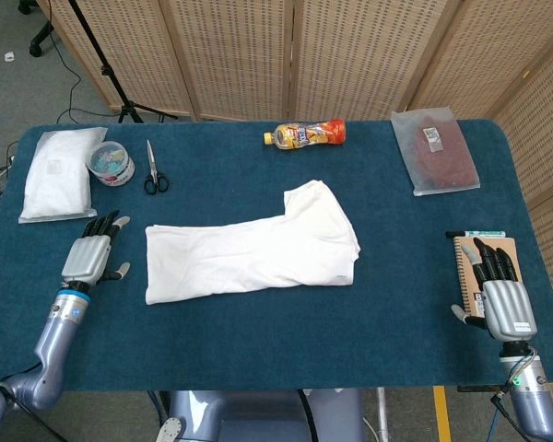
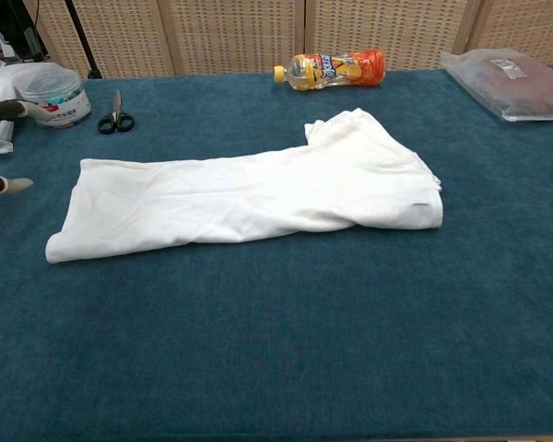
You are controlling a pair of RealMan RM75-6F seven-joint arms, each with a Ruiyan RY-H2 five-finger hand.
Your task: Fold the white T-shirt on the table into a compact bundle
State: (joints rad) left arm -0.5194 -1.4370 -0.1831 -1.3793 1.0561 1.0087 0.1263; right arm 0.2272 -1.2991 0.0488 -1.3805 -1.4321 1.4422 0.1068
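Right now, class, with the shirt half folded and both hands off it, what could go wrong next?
1. The left hand hovers open beside the T-shirt's narrow end; a shallow grasp might catch only the top layer and undo the fold.
2. The right hand sits over a notebook at the table edge, far from the shirt; sweeping inward, it may drag the notebook.

We find no text we can actually read. The orange bottle [image 2: 336,68] carries a printed wrap label, lettering too blurred to make out. The round clear tub [image 2: 52,96] has a white band with red characters, illegible at this size. The flat plastic pouch [image 1: 434,150] bears a small white sticker with a code-like patch, unreadable to us.
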